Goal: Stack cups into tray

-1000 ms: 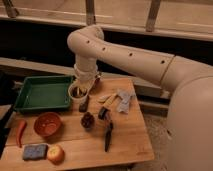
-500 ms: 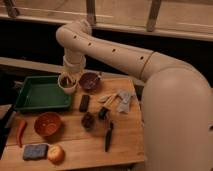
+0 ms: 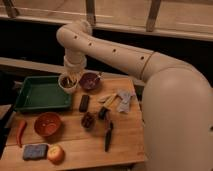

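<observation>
The green tray (image 3: 41,93) lies at the table's back left. My gripper (image 3: 69,76) hangs from the big cream arm just past the tray's right rim. It is shut on the cream-white cup (image 3: 67,83) and holds it by the rim at the tray's back right corner. The small dark maroon cup (image 3: 88,120) stands mid-table. A small black block lies near it.
A dark purple bowl (image 3: 90,81) sits right of the held cup. An orange bowl (image 3: 48,124), a red chili (image 3: 21,133), a blue sponge (image 3: 34,151) and an apple (image 3: 56,154) lie front left. A black block (image 3: 84,103), a knife (image 3: 108,136) and a grey cloth (image 3: 121,99) lie mid-right.
The gripper has carried the cream-white cup left and back towards the tray's corner, uncovering the purple bowl. It has barely moved in the last half second.
</observation>
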